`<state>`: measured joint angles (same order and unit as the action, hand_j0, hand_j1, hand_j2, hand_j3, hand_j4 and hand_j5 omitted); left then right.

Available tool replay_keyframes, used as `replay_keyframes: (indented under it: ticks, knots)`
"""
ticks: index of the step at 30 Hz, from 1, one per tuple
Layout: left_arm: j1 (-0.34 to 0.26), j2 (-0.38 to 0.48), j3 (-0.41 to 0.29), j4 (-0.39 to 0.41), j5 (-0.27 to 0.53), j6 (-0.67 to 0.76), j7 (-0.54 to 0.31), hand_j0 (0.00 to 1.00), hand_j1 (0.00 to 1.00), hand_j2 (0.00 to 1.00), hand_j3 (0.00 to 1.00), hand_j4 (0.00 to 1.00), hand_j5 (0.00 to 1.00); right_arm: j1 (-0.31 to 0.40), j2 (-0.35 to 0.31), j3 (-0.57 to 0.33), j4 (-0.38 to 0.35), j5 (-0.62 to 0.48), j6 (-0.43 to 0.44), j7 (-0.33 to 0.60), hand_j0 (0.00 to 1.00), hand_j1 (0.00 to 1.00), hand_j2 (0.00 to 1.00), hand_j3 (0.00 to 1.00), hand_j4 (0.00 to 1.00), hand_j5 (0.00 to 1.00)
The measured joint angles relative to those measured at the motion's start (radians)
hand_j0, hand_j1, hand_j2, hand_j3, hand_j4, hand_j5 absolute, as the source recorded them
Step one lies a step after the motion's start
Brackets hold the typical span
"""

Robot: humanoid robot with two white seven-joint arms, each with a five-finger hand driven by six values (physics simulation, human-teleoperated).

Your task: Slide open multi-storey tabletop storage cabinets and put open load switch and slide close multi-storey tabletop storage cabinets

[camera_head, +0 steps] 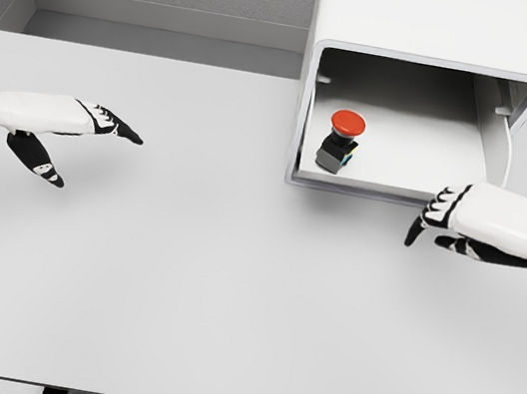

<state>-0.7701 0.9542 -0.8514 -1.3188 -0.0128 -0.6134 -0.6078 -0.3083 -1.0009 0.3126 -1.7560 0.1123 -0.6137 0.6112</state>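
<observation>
starting at the left edge, the left hand (58,127) comes in over the table (178,284) on a smooth white forearm with a glossy, moulded look. its fingers are dark at the joints and tips, stretched out and pointing right, and the thumb hangs down and apart from them; they hold nothing. the table is a broad, flat, matt slab in a pale grey-white, with no visible grain or marks, and two dark legs show under its near edge.

right of centre, at the far side of the table, stands the cabinet (424,22), a white box with rounded corners and smooth, plain walls. its front is open, and a shallow drawer tray (433,150) with a thin raised rim sits inside the opening. the switch (341,141) stands in the left part of that tray, slightly tilted: a round, domed red cap on a short, blocky dark body with a grey base.

at the right, the right hand (471,227) lies just in front of the tray's right front corner, apart from the switch. its fingers are loosely curled downward, slightly spread, and grasp nothing. whether it touches the tray rim cannot be told.
</observation>
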Motion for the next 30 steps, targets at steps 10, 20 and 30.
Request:
replay_keyframes:
  ticks: [10, 20, 30]
  knots:
    - [0.002, -0.001, -0.001, 0.0, 0.0, 0.0, 0.0, 1.0, 1.0, 1.0, 1.0, 1.0, 1.0, -0.029, 0.02, 0.014, 0.024, 0.02, 0.0, 0.0, 0.55, 0.55, 0.55, 0.55, 0.55, 0.55]
    - [0.003, -0.001, -0.001, 0.001, 0.0, 0.0, 0.0, 1.0, 1.0, 1.0, 1.0, 1.0, 1.0, -0.075, 0.035, 0.013, 0.074, 0.021, 0.0, 0.0, 0.56, 0.56, 0.56, 0.56, 0.56, 0.56]
    - [0.003, 0.0, -0.001, 0.005, 0.0, 0.0, 0.0, 1.0, 1.0, 1.0, 1.0, 1.0, 1.0, -0.097, 0.065, 0.015, 0.091, 0.027, 0.0, 0.0, 0.56, 0.56, 0.56, 0.56, 0.56, 0.56]
